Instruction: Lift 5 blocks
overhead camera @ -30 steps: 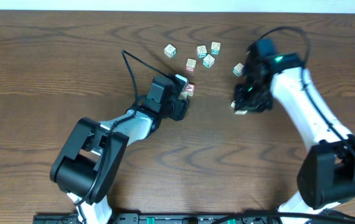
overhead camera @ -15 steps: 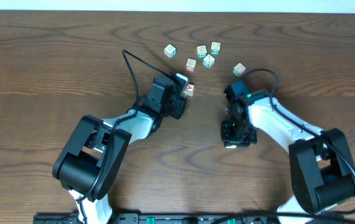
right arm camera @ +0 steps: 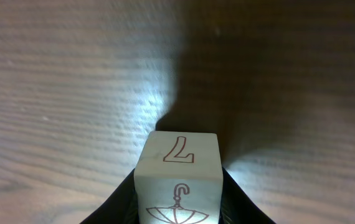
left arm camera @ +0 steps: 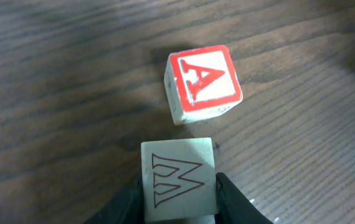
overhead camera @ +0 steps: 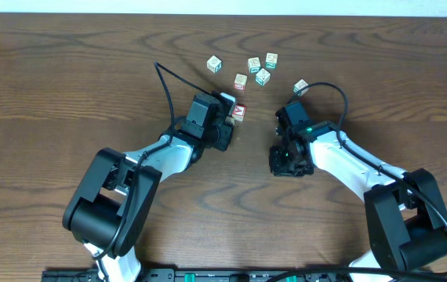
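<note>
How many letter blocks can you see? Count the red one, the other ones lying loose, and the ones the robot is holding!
Red A block: 1
Other loose blocks: 6
W block in the left jaws: 1
Umbrella block in the right jaws: 1
Total: 9 blocks

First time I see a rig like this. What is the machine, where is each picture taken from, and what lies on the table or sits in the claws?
Two robot arms work at a wooden table. One picture looks down from above. The other two come from a camera on each wrist. The left gripper has its fingers against both sides of a W block, next to a red A block. The right gripper holds an umbrella block. Six more blocks lie loose beyond them.
</note>
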